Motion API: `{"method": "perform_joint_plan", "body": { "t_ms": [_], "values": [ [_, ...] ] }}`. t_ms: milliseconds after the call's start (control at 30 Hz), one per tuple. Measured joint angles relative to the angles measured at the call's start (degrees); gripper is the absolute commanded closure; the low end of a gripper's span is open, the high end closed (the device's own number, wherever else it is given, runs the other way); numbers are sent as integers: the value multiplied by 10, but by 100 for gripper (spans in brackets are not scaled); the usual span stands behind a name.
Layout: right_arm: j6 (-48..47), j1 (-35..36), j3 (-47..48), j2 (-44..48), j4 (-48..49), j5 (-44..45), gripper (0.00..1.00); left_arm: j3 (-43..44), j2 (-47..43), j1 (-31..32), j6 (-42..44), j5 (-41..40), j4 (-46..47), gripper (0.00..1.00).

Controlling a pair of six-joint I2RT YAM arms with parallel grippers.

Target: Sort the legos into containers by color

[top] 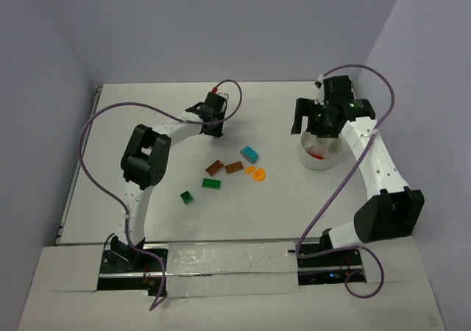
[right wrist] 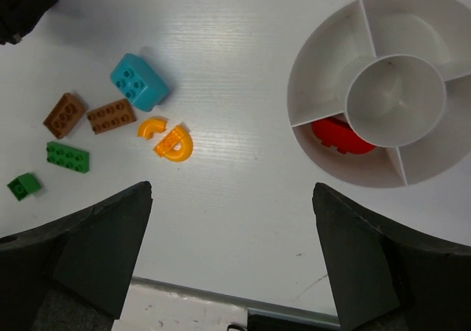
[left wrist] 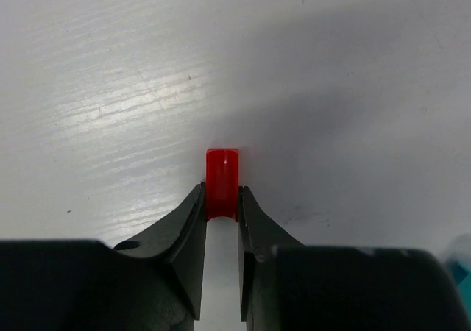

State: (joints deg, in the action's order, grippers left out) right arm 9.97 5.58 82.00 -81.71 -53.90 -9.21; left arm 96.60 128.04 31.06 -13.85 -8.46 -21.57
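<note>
Left jaws hold red lego (left wrist: 221, 178) a little past table's middle.

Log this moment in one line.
left pincer: shut on red lego | right pincer: open, by bowl | bowl: one red piece in a wedge | table: seven legos loose

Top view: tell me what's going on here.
Lego sorting by color, partway through. The left gripper is shut on a red lego a little past the middle of the table. The right gripper hangs open by the white divided bowl, which holds one red piece in a wedge. Loose on the table: a teal brick, two brown pieces, two orange curved pieces and two green bricks.
</note>
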Motion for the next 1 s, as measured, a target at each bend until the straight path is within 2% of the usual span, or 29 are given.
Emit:
{"method": "perform_joint_plan", "body": {
  "t_ms": [33,233,433,600,767,1000],
  "values": [
    [-1,0,0,0,2,-10,8,-10,-7,-1,3,6,1,99],
    [-5,0,-24,0,23,-82,13,-121,-92,-11,41,75,6,100],
    [-10,0,-60,0,41,-226,20,-274,-281,-23,121,248,43,100],
    [-16,5,-73,6,76,-351,31,-309,-409,-22,168,392,66,100],
    [-38,21,-89,48,115,-442,39,-310,-449,-23,176,546,71,100],
    [-104,84,-93,118,126,-503,41,-353,-466,-23,91,692,127,100]
  ]
}}
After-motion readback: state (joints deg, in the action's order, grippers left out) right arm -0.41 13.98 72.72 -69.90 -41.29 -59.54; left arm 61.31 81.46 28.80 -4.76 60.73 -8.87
